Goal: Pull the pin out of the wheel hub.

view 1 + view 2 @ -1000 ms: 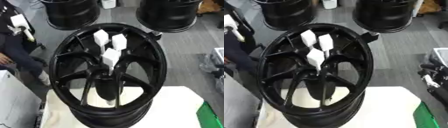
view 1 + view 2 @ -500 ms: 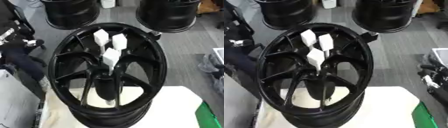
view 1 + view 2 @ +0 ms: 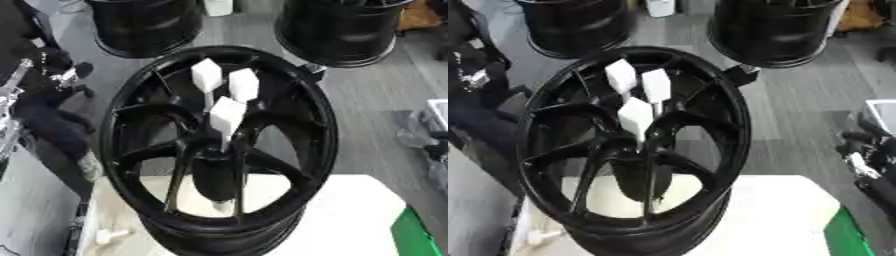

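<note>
While the left robot hand shows at the left edge of both views, the wheel hub (image 3: pixel 219 150) stands upright on the white desk (image 3: pixel 350 220). Three white block-headed pins (image 3: pixel 226 116) stick out at its centre. They look rigid and light; pinch a head. Spokes crowd them, with open room toward the camera.

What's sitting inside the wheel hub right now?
Three white block-headed pins stand up from the centre of the black wheel hub. Their lower ends are hidden by the spokes. Through the gaps the white table and the grey floor show.
</note>
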Available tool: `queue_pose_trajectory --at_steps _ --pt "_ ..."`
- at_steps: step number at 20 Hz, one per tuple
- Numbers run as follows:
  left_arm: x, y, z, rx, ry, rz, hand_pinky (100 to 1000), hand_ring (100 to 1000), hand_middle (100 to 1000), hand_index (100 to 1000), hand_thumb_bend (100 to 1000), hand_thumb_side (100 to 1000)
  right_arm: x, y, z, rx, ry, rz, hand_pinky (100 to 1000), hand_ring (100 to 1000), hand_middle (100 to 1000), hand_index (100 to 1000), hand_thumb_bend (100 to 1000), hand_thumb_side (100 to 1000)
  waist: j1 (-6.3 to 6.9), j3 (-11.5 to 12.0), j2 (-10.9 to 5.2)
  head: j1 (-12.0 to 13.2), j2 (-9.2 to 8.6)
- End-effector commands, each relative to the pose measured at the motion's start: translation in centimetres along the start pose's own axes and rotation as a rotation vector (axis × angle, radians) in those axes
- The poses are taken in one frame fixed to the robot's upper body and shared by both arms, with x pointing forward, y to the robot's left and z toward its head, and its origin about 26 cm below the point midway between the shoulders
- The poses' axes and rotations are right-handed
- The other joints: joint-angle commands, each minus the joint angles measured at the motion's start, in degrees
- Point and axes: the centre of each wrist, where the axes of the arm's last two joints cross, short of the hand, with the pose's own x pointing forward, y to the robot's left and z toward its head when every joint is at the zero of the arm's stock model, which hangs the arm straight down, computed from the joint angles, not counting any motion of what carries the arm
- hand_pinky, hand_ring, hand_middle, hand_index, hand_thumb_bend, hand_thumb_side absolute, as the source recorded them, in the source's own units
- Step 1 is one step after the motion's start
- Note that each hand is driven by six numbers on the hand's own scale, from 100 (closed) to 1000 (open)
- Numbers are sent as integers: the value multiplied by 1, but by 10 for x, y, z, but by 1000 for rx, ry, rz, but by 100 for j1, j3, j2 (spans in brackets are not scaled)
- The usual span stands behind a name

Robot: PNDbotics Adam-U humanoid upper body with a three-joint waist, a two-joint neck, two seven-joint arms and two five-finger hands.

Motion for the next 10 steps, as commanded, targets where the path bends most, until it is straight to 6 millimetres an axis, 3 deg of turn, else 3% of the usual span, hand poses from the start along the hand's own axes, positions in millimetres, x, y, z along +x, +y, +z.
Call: queue_pose_trajectory --at_steps 1,6,10 --pt "20 -11 11 86 -97 103 651 692 738 809 717 595 8 -3 -4 -5 -31 3 794 733 761 939 100 433 -17 24 -24 -5 -105" --pt "14 -42 26 153 -86 257 652 690 735 819 703 610 9 -2 -5 -7 -38 -9 793 731 759 938 100 435 -38 48 33 -54 -172" --pt "6 -53 29 136 -58 294 640 664 716 812 689 613 10 0 -7 -8 -41 -19 789 727 756 936 100 432 -43 29 74 -105 -228"
